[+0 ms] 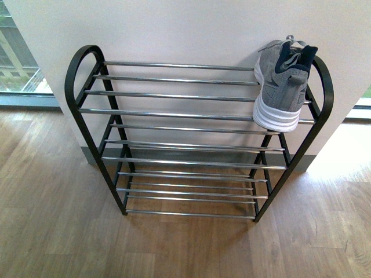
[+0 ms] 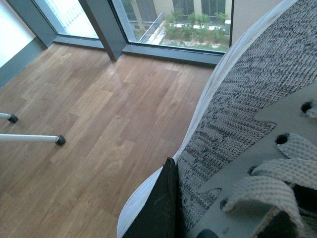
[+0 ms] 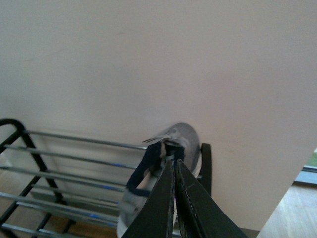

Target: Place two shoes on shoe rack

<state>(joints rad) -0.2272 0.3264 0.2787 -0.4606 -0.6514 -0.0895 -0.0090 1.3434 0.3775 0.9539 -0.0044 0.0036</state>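
Left wrist view: grey knit white-soled sneaker [image 2: 237, 99] is being gripped by left fingers [image 2: 162, 208]; right fingers [image 3: 159, 208] pressed together, empty, short of racked grey twin [image 1: 281, 92]. Sole should be levelled across black chrome-barred rack [image 1: 174, 112].

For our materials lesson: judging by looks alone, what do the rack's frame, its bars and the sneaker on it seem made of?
Frame: probably painted metal, smooth black, bent in arches. Bars: likely chromed steel, shiny silver highlights. Sneaker: grey fabric upper, seemingly knit, mottled texture; white sole looks like foam or rubber.
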